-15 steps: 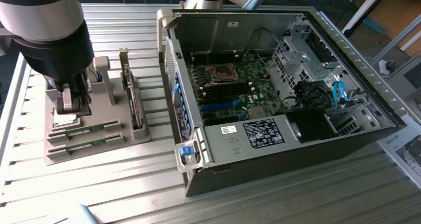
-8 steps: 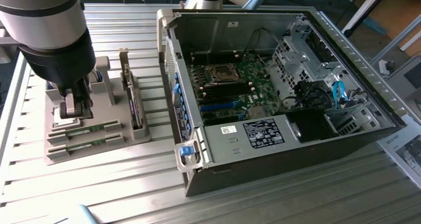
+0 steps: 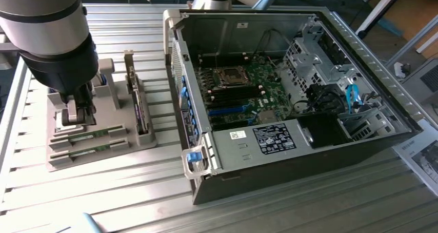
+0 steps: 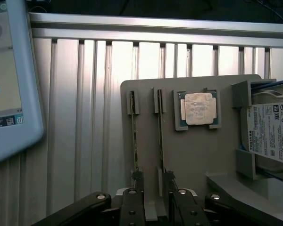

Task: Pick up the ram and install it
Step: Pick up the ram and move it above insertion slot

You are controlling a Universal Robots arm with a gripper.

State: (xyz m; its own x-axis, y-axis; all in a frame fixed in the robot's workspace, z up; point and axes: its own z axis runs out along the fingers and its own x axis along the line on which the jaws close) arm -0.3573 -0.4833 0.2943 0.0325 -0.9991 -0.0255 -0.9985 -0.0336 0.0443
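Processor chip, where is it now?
In the wrist view the processor chip sits in a recess of the holder tray, between a ram stick and the hard drive; that tray is on the exterior view's left.

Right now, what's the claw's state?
Claw: open, holding nothing, down at the ends of the two ram sticks in the grey holder.

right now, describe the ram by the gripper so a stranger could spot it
A grey holder tray sits to the exterior view's left of the open computer case. Of its two slim green sticks, the ram is the one beside the square silver processor.
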